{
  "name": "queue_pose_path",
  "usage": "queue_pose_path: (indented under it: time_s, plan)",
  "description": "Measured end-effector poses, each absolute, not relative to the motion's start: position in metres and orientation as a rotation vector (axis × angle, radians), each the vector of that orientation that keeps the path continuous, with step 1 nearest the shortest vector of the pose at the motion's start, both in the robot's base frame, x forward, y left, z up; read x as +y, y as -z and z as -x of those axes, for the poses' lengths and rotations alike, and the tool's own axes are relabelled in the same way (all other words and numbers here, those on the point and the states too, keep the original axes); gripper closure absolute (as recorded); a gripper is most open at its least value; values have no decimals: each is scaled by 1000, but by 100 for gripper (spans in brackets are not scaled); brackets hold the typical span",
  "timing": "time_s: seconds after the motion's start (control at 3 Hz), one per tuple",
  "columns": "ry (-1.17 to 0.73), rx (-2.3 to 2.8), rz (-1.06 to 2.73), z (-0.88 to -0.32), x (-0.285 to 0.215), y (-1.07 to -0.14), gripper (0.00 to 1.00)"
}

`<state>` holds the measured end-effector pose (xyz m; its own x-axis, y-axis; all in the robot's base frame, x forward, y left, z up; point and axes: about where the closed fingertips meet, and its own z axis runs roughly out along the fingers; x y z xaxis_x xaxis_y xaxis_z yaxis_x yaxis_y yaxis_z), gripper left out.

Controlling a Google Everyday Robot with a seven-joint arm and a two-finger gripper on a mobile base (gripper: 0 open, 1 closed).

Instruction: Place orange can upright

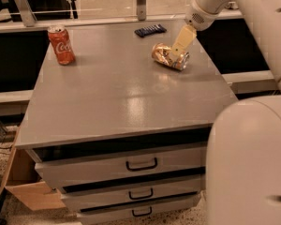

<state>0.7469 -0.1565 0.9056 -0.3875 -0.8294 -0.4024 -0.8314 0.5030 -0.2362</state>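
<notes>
The orange can (pixel 161 53) lies on its side on the grey cabinet top (pixel 122 93), toward the back right. It is golden-orange and dented, with its silver end facing right. My gripper (pixel 176 54) reaches down from the upper right on the white arm (pixel 203 6), and its tip is at the can's upper side, over its right half. Whether it touches the can does not show.
A red cola can (pixel 61 45) stands upright at the back left. A dark flat object (pixel 150 30) lies at the back edge. The cabinet has three drawers (pixel 140 164) in front. A cardboard box (pixel 25 191) sits on the floor at the left. My white body (pixel 248 163) fills the lower right.
</notes>
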Motion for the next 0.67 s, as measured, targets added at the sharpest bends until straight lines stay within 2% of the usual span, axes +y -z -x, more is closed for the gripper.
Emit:
queue_pose_path:
  time_s: [0.67]
  plan:
    - [-71, 2416, 1293, -775, -129, -863, 0]
